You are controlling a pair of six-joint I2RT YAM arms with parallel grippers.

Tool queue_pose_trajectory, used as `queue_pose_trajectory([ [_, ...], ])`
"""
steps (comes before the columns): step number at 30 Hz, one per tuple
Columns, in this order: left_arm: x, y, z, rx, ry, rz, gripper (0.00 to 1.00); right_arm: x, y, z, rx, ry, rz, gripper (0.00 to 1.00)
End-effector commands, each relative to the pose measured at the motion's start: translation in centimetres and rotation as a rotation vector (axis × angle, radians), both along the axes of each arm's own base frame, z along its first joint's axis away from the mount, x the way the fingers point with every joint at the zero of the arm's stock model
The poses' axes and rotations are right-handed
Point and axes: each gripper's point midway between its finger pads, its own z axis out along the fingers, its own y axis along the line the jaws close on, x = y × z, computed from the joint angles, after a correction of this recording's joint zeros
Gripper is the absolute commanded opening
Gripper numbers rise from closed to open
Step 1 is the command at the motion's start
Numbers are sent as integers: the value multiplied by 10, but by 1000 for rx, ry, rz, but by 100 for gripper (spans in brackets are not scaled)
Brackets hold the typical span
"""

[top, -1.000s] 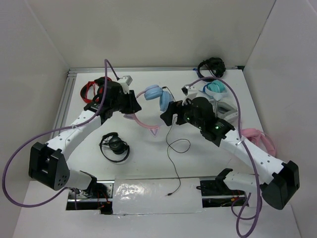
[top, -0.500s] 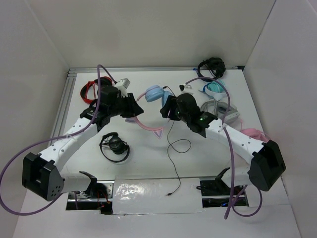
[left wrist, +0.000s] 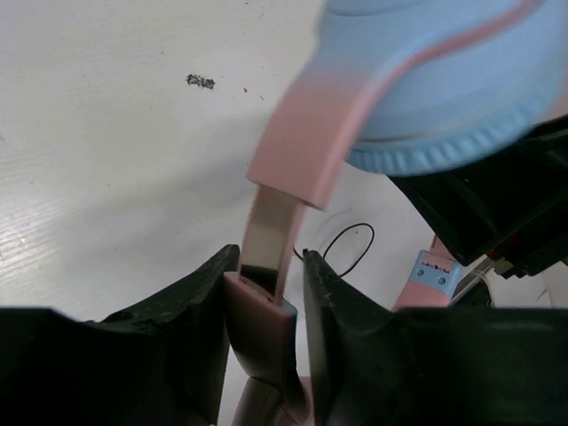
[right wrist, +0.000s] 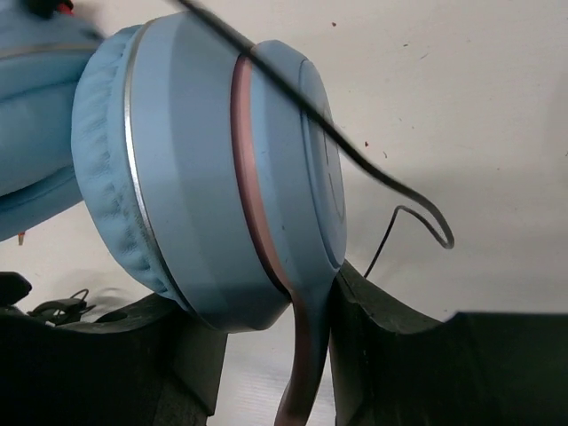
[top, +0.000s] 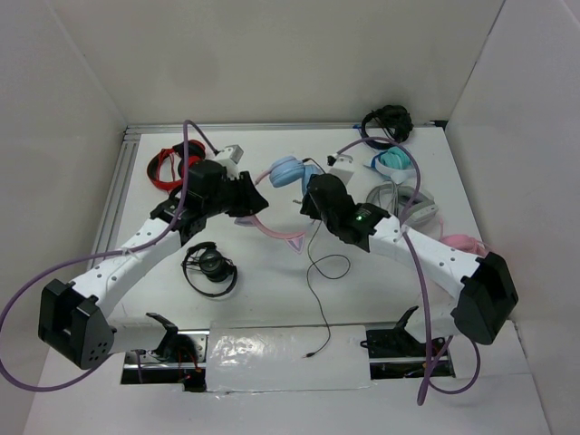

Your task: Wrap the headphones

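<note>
Pink headband, light blue cups: the headphones [top: 284,170] sit just toward 12 o'clock of the table [top: 272,299] middle, lifted between both arms. The left gripper [top: 250,201] pinches the headband from the 9 o'clock side; in the left wrist view its fingers [left wrist: 191,311] clamp the pink band of the headphones [left wrist: 444,89], same as a second ago. The change is on the other side: the right gripper [top: 314,195] was spread wide and further toward 3 o'clock, and it has now swung in and closed on the pink stem under one cup. In the right wrist view the gripper [right wrist: 306,306] looks pressed onto the headphones [right wrist: 204,177] at stem and cup base. The black cable [top: 317,272] is not wound at all: it runs loose toward 6 o'clock, with a loop midway, its plug near the table edge. Meaning: both ends look secured, so the setup grip is done and the wrapping itself is not started. The cable [right wrist: 355,151] crosses the cup face, so it is close for a grab.
</note>
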Motion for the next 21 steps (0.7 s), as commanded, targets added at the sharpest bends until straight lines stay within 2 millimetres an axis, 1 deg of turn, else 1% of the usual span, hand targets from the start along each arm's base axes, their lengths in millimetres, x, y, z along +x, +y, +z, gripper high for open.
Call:
queue_pose_trajectory([
  [1, -7, -20, 46, -75, -156, -115, 49, 11, -1, 35, 37, -75, -41, 0],
  [2, -7, -20, 47, -67, -170, -124, 61, 8, 0, 35, 33, -68, -21, 0],
  [3, -6, -20, 46, -63, -174, -128, 81, 8, -1, 36, 37, -62, -4, 0],
  [4, -6, -20, 46, -59, -180, -131, 94, 3, 2, 39, 55, -51, 33, 0],
  [5, -5, -19, 46, -50, -190, -131, 99, 0, 2, 36, 56, -37, 56, 0],
  [6, -5, -17, 46, -43, -197, -125, 99, -1, -2, 39, 71, -34, 68, 0],
  [8, -6, -15, 47, -37, -212, -129, 99, -7, -2, 31, 87, -3, 113, 0],
  [9, -8, -13, 50, -39, -226, -127, 99, -6, -7, 34, 93, -14, 114, 0],
  [10, -9, -12, 52, -39, -232, -126, 99, -7, -9, 34, 81, -21, 128, 0],
  [11, -11, -10, 49, -30, -236, -129, 99, -8, -11, 32, 80, -30, 127, 0],
  [12, -13, -7, 57, -36, -263, -126, 99, -9, -14, 36, 79, -46, 126, 0],
  [13, -14, -5, 55, -27, -271, -124, 99, -8, -17, 35, 65, -56, 124, 0],
  [14, -17, -3, 59, -25, -287, -127, 99, -8, -19, 36, 60, -64, 121, 0],
  [16, -22, 0, 61, -16, -299, -136, 99, -8, -23, 38, 43, -79, 129, 0],
  [17, -23, 1, 56, 2, -290, -143, 99, -9, -24, 42, 43, -92, 135, 0],
  [18, -23, 2, 53, 11, -285, -143, 99, -10, -24, 41, 24, -105, 162, 0],
  [21, -23, -2, 38, 47, -247, -189, 99, -17, -18, 48, 40, -146, 228, 0],
])
